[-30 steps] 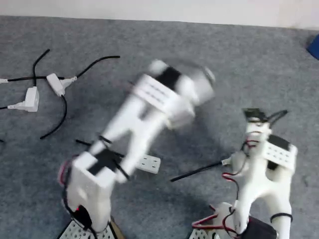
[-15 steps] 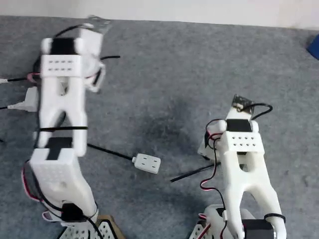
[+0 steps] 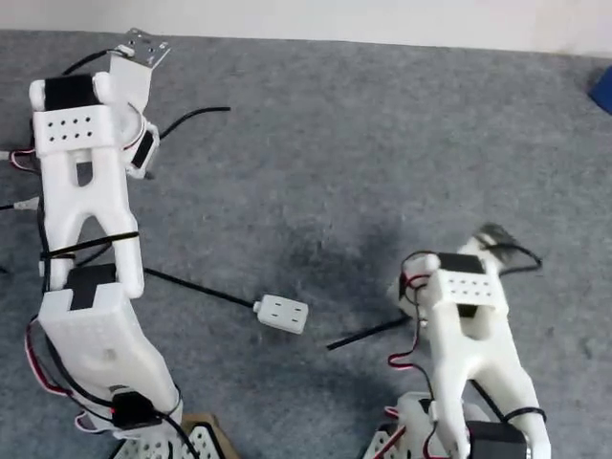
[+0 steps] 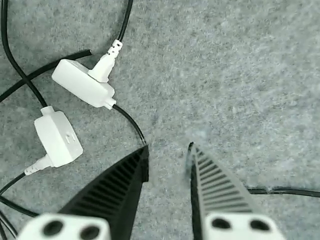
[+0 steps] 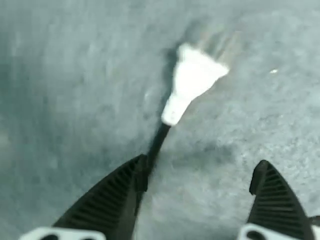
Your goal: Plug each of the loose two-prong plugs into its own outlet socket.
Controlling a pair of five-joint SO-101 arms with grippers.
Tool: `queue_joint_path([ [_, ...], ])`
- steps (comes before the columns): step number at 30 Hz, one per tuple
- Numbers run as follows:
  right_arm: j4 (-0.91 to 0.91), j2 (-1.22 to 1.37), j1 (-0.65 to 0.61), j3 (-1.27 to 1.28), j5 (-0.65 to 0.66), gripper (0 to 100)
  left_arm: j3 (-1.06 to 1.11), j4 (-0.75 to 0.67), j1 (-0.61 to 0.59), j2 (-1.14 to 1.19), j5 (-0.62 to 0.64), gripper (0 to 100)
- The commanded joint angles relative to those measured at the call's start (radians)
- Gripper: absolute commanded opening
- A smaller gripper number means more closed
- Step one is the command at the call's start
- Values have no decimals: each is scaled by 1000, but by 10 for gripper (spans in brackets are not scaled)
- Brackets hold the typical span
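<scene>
The left gripper (image 4: 168,150) has its fingers only a little apart with nothing between them, hanging over the grey carpet (image 4: 240,75). A black cord (image 4: 132,122) runs right up to one fingertip and vanishes behind it. Just past that finger sits a white block (image 4: 58,138). Can't tell from this side if it's a socket or a plug. A bit further out is a socket block (image 4: 82,84) with a small white plug (image 4: 106,61) seated in its end. From the high camera that whole bunch is mostly buried under the left arm (image 3: 86,182).

The right gripper (image 5: 200,175) is spread wide, holding nothing. The loose plug (image 5: 195,75) lies on the carpet out ahead of it, closer to one finger's side, and it's so smeared that the prongs are hard to make out. The plug's cord (image 5: 156,142) trails back right beside that finger. From above, the right arm (image 3: 469,325) covers the plug and just the cord pokes out. Between the two arms lies a lone socket (image 3: 282,313), holes up.
</scene>
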Motion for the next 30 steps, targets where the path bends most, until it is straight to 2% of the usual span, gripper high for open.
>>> queue_joint_path([
  [1, -35, -25, 56, 2, -109, 324, -4, -9, -10, -45, -5, 143],
  [8, -117, -15, 53, 58, -222, 324, 58, -46, -19, -45, -5, 145],
  [20, -400, -15, 77, 176, -221, 322, 77, -44, -77, -47, -6, 146],
  [30, -415, -13, 127, 188, -222, 320, 79, -38, -101, -47, -6, 146],
])
